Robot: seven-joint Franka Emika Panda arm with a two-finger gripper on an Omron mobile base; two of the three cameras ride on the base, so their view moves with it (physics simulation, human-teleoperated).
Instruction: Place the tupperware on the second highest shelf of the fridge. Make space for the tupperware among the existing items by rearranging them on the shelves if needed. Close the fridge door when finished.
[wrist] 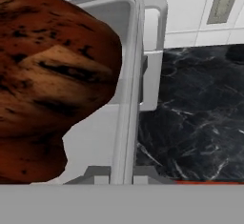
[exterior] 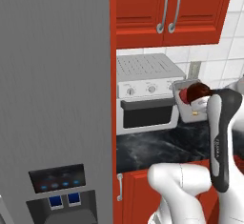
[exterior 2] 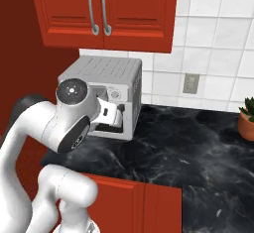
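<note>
The tupperware (exterior: 187, 105), a shallow grey container with a red lump and a dark brown lump (exterior: 198, 91), is held tilted just right of the toaster oven, over the counter. In the hand view the brown lump (wrist: 52, 75) looms large on the left, and the tupperware's grey side wall (wrist: 129, 85) runs down between the fingertips. My gripper (wrist: 123, 174) is shut on that wall. The fridge (exterior: 52, 85) stands at the left with its dispenser panel (exterior: 58, 179) lit blue, its grey front shut. The shelves, the existing items and the plain fridge door are out of view.
A grey toaster oven (exterior: 145, 92) sits at the back of the black marble counter (exterior 2: 188, 147). Red wall cabinets (exterior: 167, 8) hang above it and red base cabinets (exterior 2: 134, 202) stand below. A potted plant (exterior 2: 246, 120) is at the far right, with a wall outlet (exterior 2: 190, 83) behind.
</note>
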